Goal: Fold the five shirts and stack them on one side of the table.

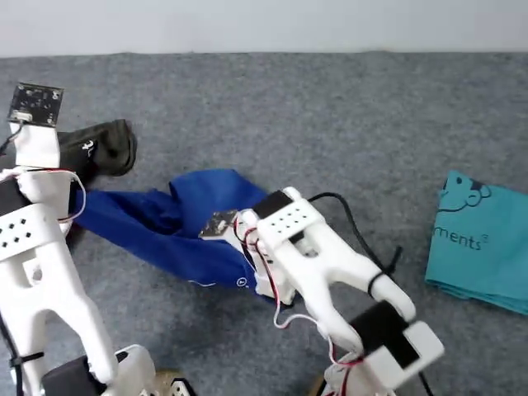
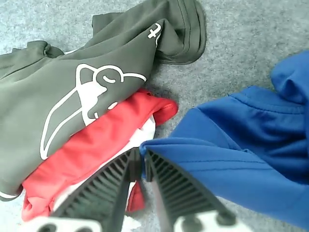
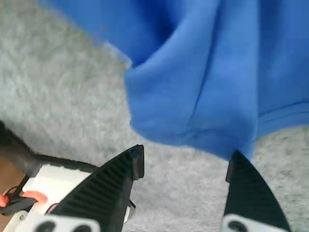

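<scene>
Blue shirt (image 1: 177, 227), from above: lies crumpled across the middle of the grey table (image 1: 330, 107), drawn out in a long band from the left arm (image 1: 37, 247) to the wrist of the right arm (image 1: 322, 264), which covers its near edge. Dark olive shirt (image 1: 103, 148): bunched at the far left, just behind the left arm. Teal shirt (image 1: 483, 243): folded flat at the right edge, well apart from the rest. From the left wrist: left gripper (image 2: 142, 157) narrowed almost to nothing, pinching a hemmed corner of the blue shirt (image 2: 241, 154) between its ribbed fingers (image 2: 169, 186). Just beside that corner, dark olive shirt (image 2: 72, 96) with a white line drawing, lying on top of a red shirt (image 2: 101, 145); a white patch (image 2: 147, 130) peeking out at the red one's edge, too little to tell what. From the right wrist: right gripper (image 3: 187, 154) spread wide over bare table, gripping nothing, with a rounded fold of the blue shirt (image 3: 193, 96) just beyond the fingertips, not touching them.
</scene>
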Motion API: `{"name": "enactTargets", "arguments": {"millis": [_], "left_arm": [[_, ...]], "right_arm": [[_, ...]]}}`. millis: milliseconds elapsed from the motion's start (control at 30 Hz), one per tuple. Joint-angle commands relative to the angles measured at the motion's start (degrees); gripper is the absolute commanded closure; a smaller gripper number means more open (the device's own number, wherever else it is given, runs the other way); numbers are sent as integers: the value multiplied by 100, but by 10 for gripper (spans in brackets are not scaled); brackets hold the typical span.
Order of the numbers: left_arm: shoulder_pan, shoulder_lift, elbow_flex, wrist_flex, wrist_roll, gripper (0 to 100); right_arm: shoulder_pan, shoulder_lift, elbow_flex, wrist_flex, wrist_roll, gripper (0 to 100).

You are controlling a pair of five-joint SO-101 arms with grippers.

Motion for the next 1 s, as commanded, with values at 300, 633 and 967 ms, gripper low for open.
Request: {"name": "enactTargets", "arguments": {"millis": [300, 633, 967], "left_arm": [[-18, -185, -48, -237, -97, 987], [-18, -176, -40, -246, -97, 987], [-18, -211, -40, -246, -97, 987]], "right_arm": [[-541, 1218, -1477, 400, -132, 714], [-637, 2053, -1565, 277, -413, 868], [40, 1279, -1565, 664, -53, 982]]}}
